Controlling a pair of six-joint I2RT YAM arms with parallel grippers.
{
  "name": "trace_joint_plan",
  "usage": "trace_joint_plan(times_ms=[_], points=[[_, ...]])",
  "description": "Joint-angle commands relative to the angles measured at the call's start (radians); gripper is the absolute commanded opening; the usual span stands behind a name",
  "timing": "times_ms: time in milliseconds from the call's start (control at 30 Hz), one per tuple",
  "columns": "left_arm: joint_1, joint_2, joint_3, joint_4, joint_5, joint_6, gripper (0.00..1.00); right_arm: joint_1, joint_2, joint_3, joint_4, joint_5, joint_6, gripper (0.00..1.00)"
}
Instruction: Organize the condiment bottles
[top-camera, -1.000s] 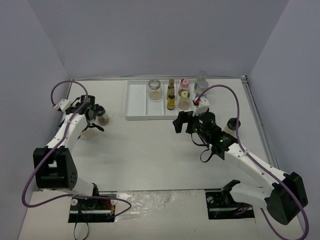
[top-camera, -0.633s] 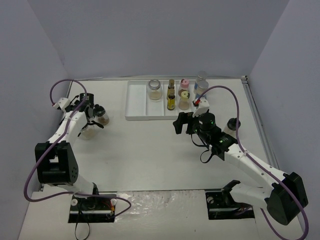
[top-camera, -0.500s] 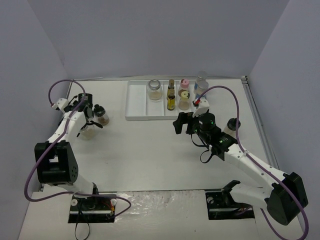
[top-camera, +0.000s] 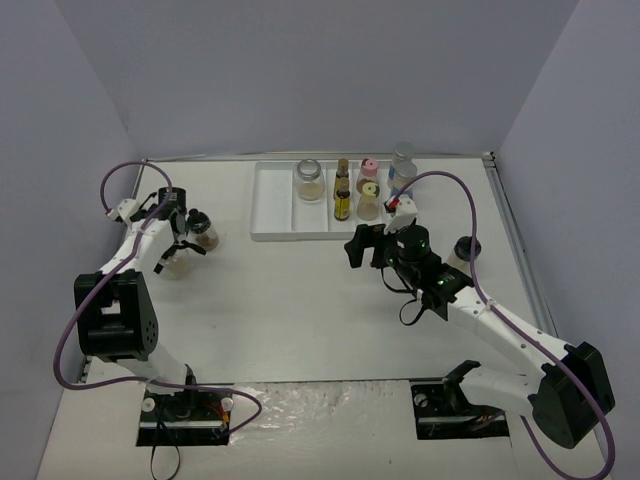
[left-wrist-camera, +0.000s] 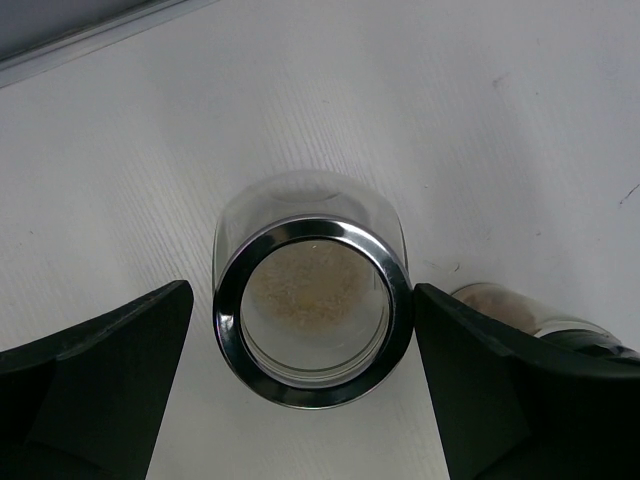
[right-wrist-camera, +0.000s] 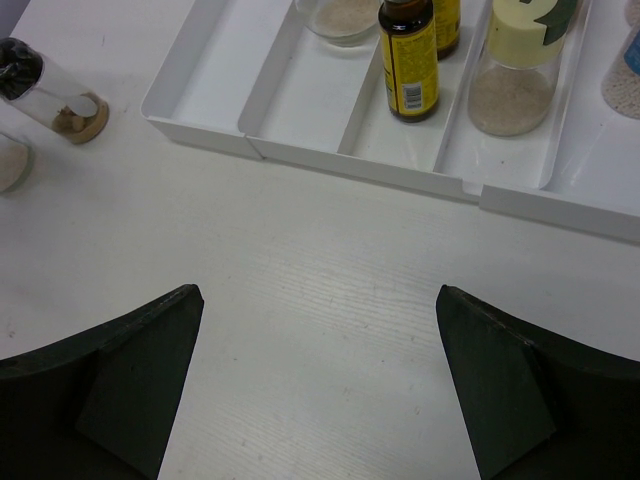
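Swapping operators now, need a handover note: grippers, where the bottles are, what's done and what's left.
Left gripper: open, jaws either side of the metal-rimmed jar of tan powder at the table's left, with a gap on one side only.
Right gripper: open, empty, over bare table in front of the white tray.
Done, in the tray: clear jar, amber bottles, pink-capped bottle, yellow-capped bottle, and blue-labelled bottle at its right end.
Left: the metal-rimmed jar, the black-capped bottle beside it, and a dark-capped bottle right of the right arm.
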Motion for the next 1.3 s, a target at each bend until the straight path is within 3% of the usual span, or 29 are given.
trace_joint_plan(times_ms=[0,133,300,367,467,700,767,933,1033,1133,1267], points=[[0.010,-0.030,0.037,0.028,-0.011,-0.013,0.85,-0.002,0.007,0.001,0.084,-0.030,0.000,1.00],[0.009,-0.033,0.033,0.011,-0.016,-0.016,0.65,-0.002,0.010,0.002,0.084,-0.027,0.000,1.00],[0.009,-0.093,-0.003,-0.005,-0.004,0.023,0.29,-0.004,0.012,0.003,0.084,-0.027,0.002,1.00],[0.009,-0.136,-0.021,-0.018,0.010,0.076,0.14,-0.004,0.016,0.006,0.083,-0.031,0.003,1.00],[0.007,-0.213,-0.048,-0.042,0.048,0.184,0.00,-0.006,0.017,0.007,0.084,-0.034,0.003,1.00],[-0.031,-0.402,-0.128,-0.101,0.270,0.409,0.00,-0.020,0.028,0.013,0.081,-0.047,0.011,1.00],[-0.115,-0.463,-0.154,-0.089,0.323,0.470,0.00,-0.029,0.028,0.018,0.079,-0.052,0.015,1.00],[-0.335,-0.508,-0.125,-0.074,0.299,0.454,0.00,-0.050,0.018,0.043,0.050,-0.058,0.031,1.00],[-0.490,-0.454,-0.053,-0.043,0.250,0.457,0.00,-0.056,-0.006,0.056,0.025,-0.041,0.034,1.00],[-0.572,-0.366,0.055,-0.001,0.248,0.485,0.00,-0.064,-0.040,0.066,-0.017,-0.014,0.032,1.00],[-0.599,-0.239,0.194,0.092,0.288,0.533,0.00,-0.069,-0.086,0.071,-0.062,0.046,0.031,1.00]])
